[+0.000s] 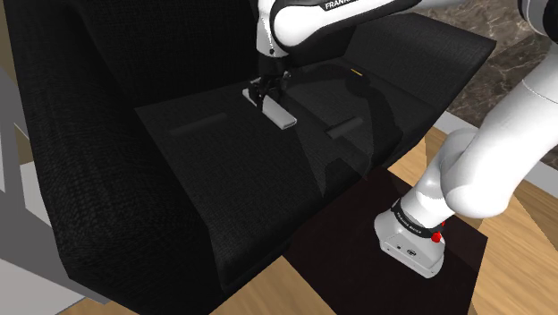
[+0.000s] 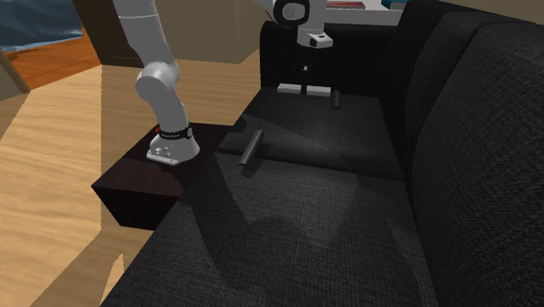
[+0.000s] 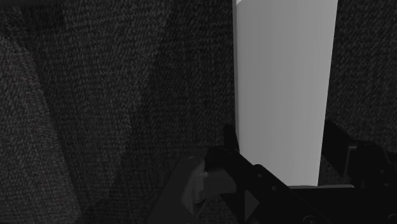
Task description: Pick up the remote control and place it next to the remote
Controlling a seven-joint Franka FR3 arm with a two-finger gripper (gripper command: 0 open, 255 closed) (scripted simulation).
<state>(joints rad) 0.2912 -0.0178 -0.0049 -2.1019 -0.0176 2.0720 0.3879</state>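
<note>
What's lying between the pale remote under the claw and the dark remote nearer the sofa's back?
Nothing: only bare black sofa cushion separates the pale remote and the dark remote, as the shoulder view shows.

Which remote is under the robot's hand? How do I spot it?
Find the big black sofa. On its seat, right under the black gripper, lies the remote control. It is a light grey bar, while the dark remotes near it almost match the cushions.
</note>
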